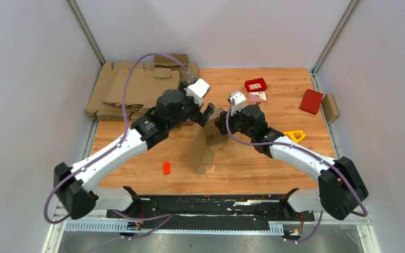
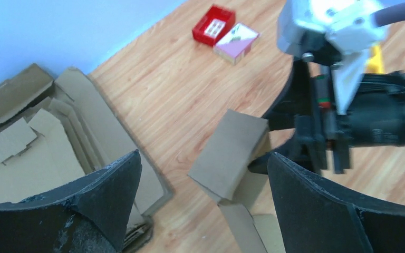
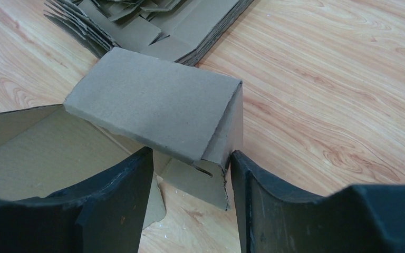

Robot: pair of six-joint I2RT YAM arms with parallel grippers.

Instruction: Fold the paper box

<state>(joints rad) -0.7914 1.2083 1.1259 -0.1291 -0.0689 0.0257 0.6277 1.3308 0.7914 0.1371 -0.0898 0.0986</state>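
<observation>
Left gripper (image 1: 206, 113) gapes wide, holding nothing, at the 11 o'clock side of the paper box (image 1: 202, 145). The box stands mid-tabletop (image 1: 253, 163), half formed: its far end looks folded over, its 6 o'clock flaps splay loose. Right gripper (image 3: 190, 154), at 2 o'clock, pinches the folded end. I judge the near end is left to close.

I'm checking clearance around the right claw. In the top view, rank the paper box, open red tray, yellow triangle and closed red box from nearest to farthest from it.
1. paper box, held in the right claw itself.
2. red tray, farther back.
3. yellow triangle, to the right.
4. red box, far right edge.
</observation>
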